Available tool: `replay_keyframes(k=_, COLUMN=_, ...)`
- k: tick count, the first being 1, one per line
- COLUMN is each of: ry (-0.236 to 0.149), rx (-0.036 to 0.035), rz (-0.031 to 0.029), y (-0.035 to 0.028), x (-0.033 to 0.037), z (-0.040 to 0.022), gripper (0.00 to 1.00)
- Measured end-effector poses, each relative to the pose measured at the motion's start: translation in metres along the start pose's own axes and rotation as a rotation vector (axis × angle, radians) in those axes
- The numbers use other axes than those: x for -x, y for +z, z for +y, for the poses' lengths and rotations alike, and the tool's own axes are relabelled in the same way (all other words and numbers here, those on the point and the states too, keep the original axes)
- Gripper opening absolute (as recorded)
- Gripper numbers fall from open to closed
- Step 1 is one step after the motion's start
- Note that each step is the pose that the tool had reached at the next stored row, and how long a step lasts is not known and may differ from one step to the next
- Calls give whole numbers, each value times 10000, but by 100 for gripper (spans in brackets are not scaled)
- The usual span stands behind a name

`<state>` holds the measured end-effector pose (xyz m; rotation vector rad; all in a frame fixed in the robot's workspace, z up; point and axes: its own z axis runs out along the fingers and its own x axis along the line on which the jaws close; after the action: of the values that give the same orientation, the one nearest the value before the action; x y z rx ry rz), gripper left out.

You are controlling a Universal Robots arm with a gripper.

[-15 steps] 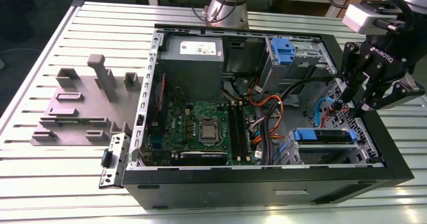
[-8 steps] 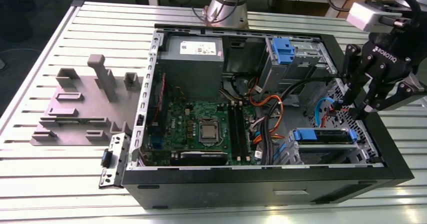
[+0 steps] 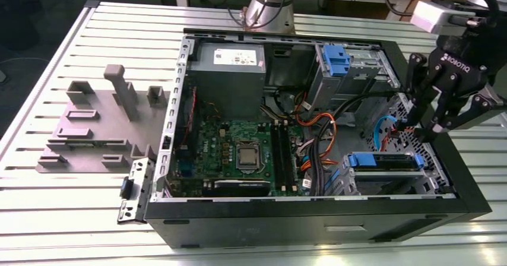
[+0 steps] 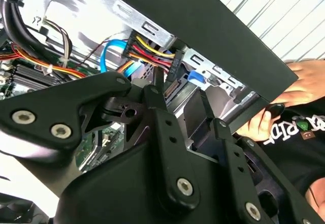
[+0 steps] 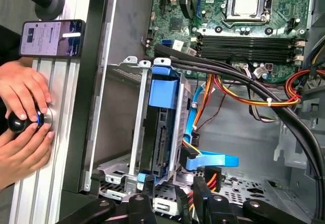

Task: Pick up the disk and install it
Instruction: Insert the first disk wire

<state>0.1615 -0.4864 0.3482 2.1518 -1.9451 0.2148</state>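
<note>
**Empty gripper poised at the case's drive-cage corner, disk seated in the cage**

Gripper hanging over the computer case at its side wall on the exterior view's right, tips dipped just inside the rim. Fingers parted to a moderate gap in both wrist views, nothing between them: holding nothing.

Disk close below, in the drive cage at the case corner beside the gripper. From the tips, down into the case and a little toward the exterior view's left. Long axis along the case's near black wall, crosswise to the hanging fingers. In the first wrist view seen edge-on, blue rails framing it, its near end just beyond the fingertips and roughly in line with the gap between them. Judged: already sitting in its bay rather than lying loose.

Further into the case: 1 blue data cable and a red-yellow-black power bundle close by the cage, then the motherboard. Bare blue clip in the bay at the case's far wall, well apart from the gripper.

Writing: white sticker on the power supply, light lettering on the gripper body, print on a person's dark shirt; none read out here. Outside the case wall, 2 hands on a small knob, a phone with a lit screen beside them.
</note>
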Motion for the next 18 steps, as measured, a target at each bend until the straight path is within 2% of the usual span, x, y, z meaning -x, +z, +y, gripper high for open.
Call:
replay_keyframes(k=2, ry=-11, rx=50, rz=37, y=4, x=21, z=-8, gripper=43)
replay_keyframes(k=5, ry=-29, rx=139, rz=138, y=16, x=55, z=-24, gripper=43)
replay_keyframes(k=7, ry=-41, rx=197, rz=180, y=20, x=77, z=-39, gripper=43)
replay_keyframes(k=14, ry=-103, rx=437, rz=246, y=17, x=130, z=-129, gripper=43)
replay_keyframes(k=16, ry=-133, rx=543, rz=242, y=16, x=132, z=-170, gripper=43)
replay_keyframes(k=18, ry=-176, rx=688, rz=228, y=18, x=128, z=-223, gripper=43)
